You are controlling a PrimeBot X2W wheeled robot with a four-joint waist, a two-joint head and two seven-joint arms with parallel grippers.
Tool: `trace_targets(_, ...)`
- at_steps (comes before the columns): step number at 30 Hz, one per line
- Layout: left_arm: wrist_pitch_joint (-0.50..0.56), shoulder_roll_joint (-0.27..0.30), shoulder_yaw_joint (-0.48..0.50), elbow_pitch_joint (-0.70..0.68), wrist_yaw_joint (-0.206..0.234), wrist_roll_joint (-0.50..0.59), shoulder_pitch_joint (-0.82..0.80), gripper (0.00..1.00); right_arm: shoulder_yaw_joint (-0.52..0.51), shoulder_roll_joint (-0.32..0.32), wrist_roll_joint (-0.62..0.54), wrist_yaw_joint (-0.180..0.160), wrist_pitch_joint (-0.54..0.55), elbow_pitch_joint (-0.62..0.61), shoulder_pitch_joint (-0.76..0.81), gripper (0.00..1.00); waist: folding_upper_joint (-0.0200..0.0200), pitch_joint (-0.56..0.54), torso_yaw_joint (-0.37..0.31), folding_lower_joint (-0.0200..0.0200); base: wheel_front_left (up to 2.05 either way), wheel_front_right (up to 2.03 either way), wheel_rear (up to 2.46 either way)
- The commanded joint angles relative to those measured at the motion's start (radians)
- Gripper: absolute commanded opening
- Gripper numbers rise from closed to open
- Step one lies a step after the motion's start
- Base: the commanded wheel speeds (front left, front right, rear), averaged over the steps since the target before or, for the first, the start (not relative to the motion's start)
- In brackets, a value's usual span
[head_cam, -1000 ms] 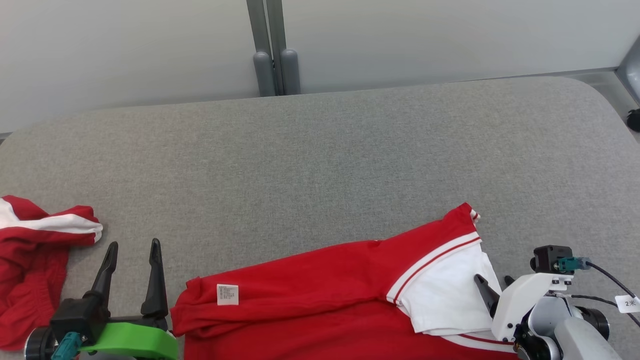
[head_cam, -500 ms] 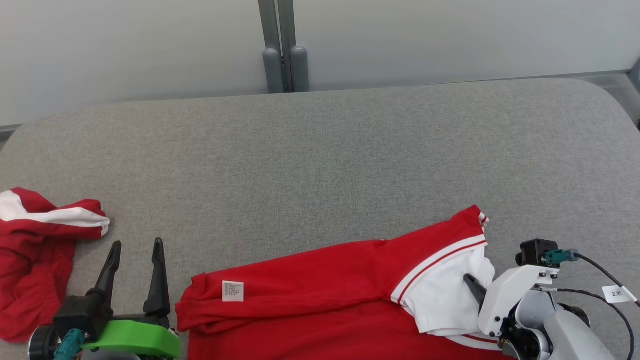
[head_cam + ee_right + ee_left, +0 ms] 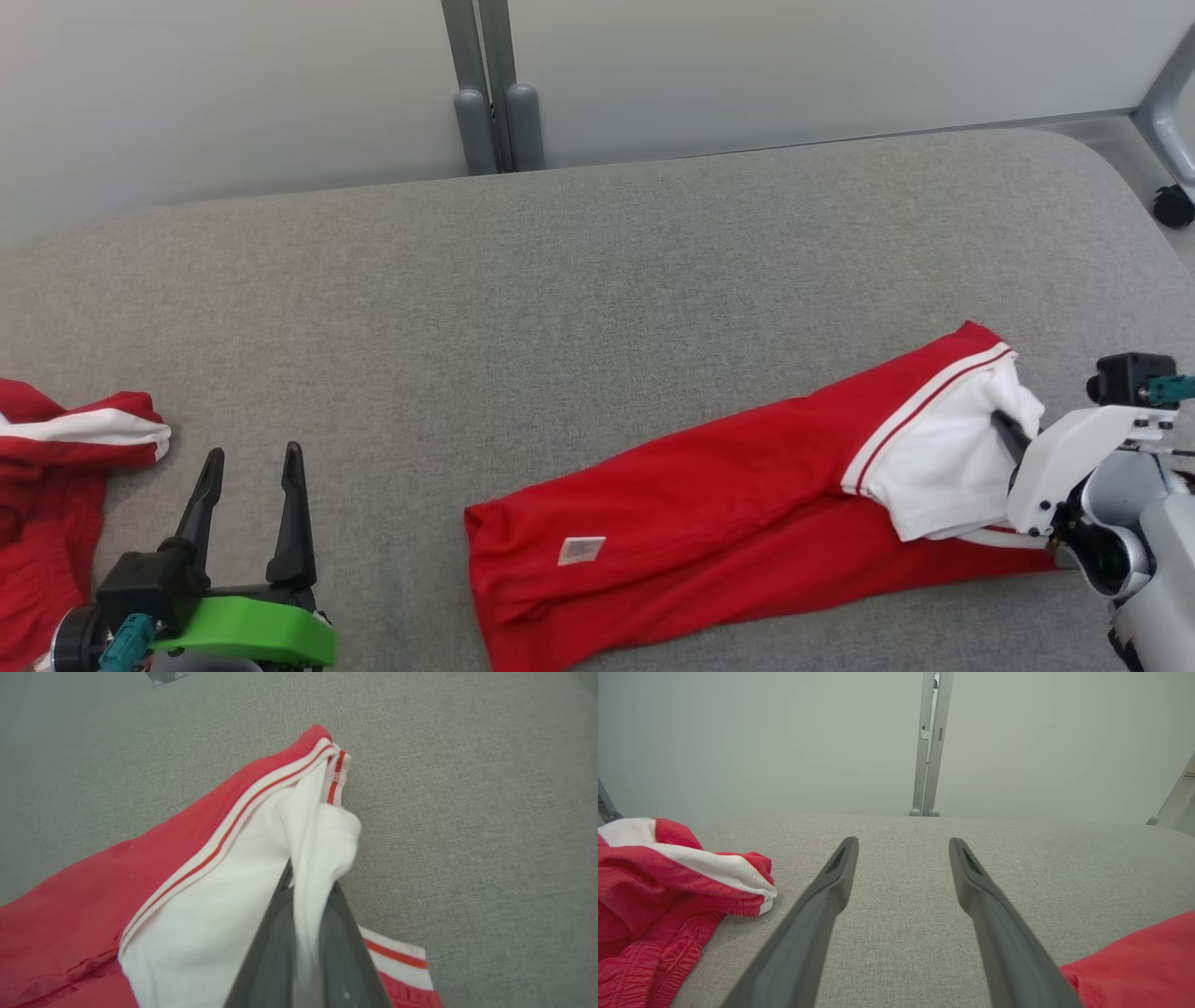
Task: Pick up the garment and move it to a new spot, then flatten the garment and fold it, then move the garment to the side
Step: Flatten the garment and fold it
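A red garment [image 3: 709, 504] with a white end panel and red-white stripes lies stretched across the grey table [image 3: 579, 280], running from lower centre to the right. My right gripper [image 3: 1006, 431] is shut on a bunch of its white fabric [image 3: 322, 849] at the right end. In the right wrist view the cloth is pinched between the two dark fingers [image 3: 275, 947]. My left gripper [image 3: 250, 462] stands open at the lower left with nothing between its fingers [image 3: 831, 891], left of the garment's red edge [image 3: 1139, 961].
A second red and white garment [image 3: 65, 467] lies crumpled at the table's left edge, close to my left gripper, seen too in the left wrist view [image 3: 668, 886]. A grey post [image 3: 490, 93] stands behind the table. A chair leg with a caster [image 3: 1172, 201] is at far right.
My right gripper has dragged the red garment to the right and away from me; its label end now lies lower centre. The head camera also shifted. The left gripper stays open.
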Motion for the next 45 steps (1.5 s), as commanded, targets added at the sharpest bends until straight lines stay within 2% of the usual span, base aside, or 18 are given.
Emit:
trace_targets(1, -0.003, -0.003, 0.006, 0.0, -0.001, 0.004, -0.011, 1.0, -0.013, -0.016, -0.007, -0.001, 0.002, -0.015, -0.018, 0.0, 0.0, -0.002, -0.007, 0.0, 0.0, 0.0, 0.0)
trace_targets(7, -0.003, -0.007, 0.005, 0.009, -0.009, 0.007, -0.003, 1.0, -0.042, -0.036, -0.033, -0.001, 0.006, -0.111, -0.007, 0.0, 0.0, -0.015, -0.011, 0.0, 0.0, 0.0, 0.0)
trace_targets(13, -0.003, -0.004, 0.001, 0.024, -0.012, 0.009, 0.006, 1.0, -0.004, 0.023, -0.058, -0.001, 0.042, -0.325, 0.072, 0.0, 0.0, -0.035, 0.015, 0.0, 0.0, 0.0, 0.0)
trace_targets(18, -0.003, 0.007, -0.004, 0.032, -0.015, 0.014, 0.001, 1.0, 0.09, 0.087, -0.077, -0.001, 0.084, -0.483, 0.132, 0.0, 0.0, -0.044, 0.053, 0.0, 0.0, 0.0, 0.0)
trace_targets(21, -0.003, 0.01, -0.013, 0.036, -0.015, 0.016, -0.009, 1.0, 0.157, 0.129, -0.069, -0.001, 0.104, -0.527, 0.149, 0.0, 0.0, -0.046, 0.083, 0.0, 0.0, 0.0, 0.0)
trace_targets(27, -0.003, 0.015, -0.031, 0.044, -0.018, 0.019, -0.028, 1.0, 0.266, 0.189, -0.05, -0.001, 0.11, -0.5, 0.153, 0.0, 0.0, -0.043, 0.157, 0.0, 0.0, 0.0, 0.0)
trace_targets(34, -0.003, 0.017, -0.055, 0.06, -0.02, 0.012, -0.052, 1.0, 0.351, 0.234, -0.003, -0.001, 0.062, -0.36, 0.109, 0.0, 0.0, -0.033, 0.237, 0.0, 0.0, 0.0, 0.0)
trace_targets(40, -0.003, 0.019, -0.058, 0.067, -0.021, 0.008, -0.056, 1.0, 0.425, 0.249, 0.036, -0.001, 0.028, -0.236, 0.069, 0.0, 0.0, -0.03, 0.262, 0.0, 0.0, 0.0, 0.0)
trace_targets(41, -0.003, 0.019, -0.058, 0.068, -0.021, 0.007, -0.057, 1.0, 0.435, 0.251, 0.039, -0.001, 0.023, -0.223, 0.063, 0.43, 0.0, -0.03, 0.263, 0.0, 0.0, 0.0, 0.0)
trace_targets(42, -0.003, 0.019, -0.056, 0.069, -0.021, 0.008, -0.057, 1.0, 0.444, 0.252, 0.045, -0.001, 0.015, -0.213, 0.059, 0.91, 0.0, -0.03, 0.262, 0.0, 0.0, 0.0, 0.0)
trace_targets(43, -0.003, 0.019, -0.054, 0.07, -0.019, 0.007, -0.056, 1.0, 0.452, 0.253, 0.051, -0.001, 0.009, -0.205, 0.055, 1.0, 0.0, -0.031, 0.26, 0.0, 0.0, 0.0, 0.0)
trace_targets(45, -0.003, 0.018, -0.052, 0.069, -0.016, 0.007, -0.05, 1.0, 0.471, 0.253, 0.067, -0.001, -0.016, -0.209, 0.044, 1.0, 0.0, -0.036, 0.25, 0.0, 0.0, 0.0, 0.0)
